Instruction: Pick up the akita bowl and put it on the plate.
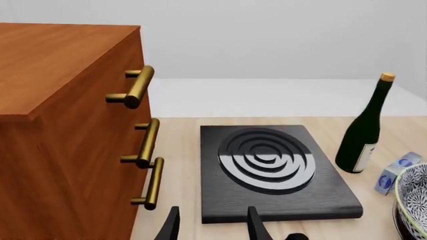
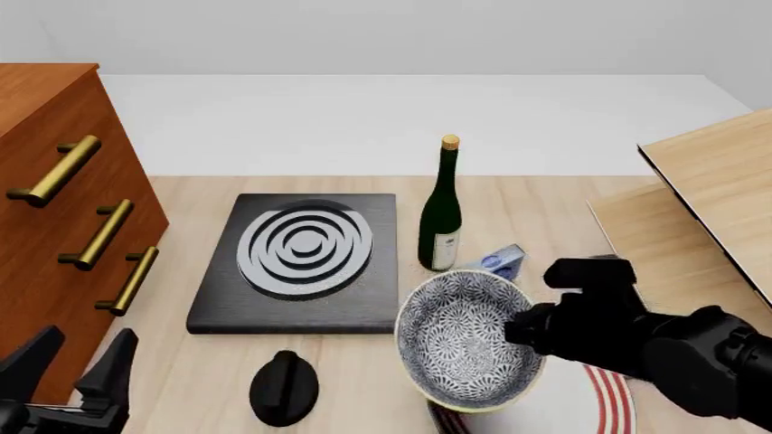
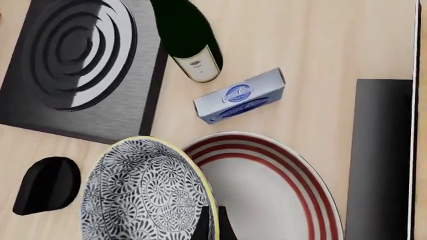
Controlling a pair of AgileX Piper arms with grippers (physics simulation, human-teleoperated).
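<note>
Right gripper [image 3: 212,222] pinches the akita bowl [image 2: 468,339] by its rim, holding it tilted above the table with the plate [image 3: 280,190] just beside and partly beneath it; left gripper [image 1: 212,225] hangs spread, well apart.

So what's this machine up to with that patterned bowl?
The right gripper is pinching the rim of the akita bowl and holding it tilted, partly over the red-ringed plate near the table's front edge. The bowl is not yet set down flat on the plate. The left gripper hangs open and empty by the wooden drawer cabinet. A black stove, a wine bottle and a small blue box stand untouched behind.
</note>
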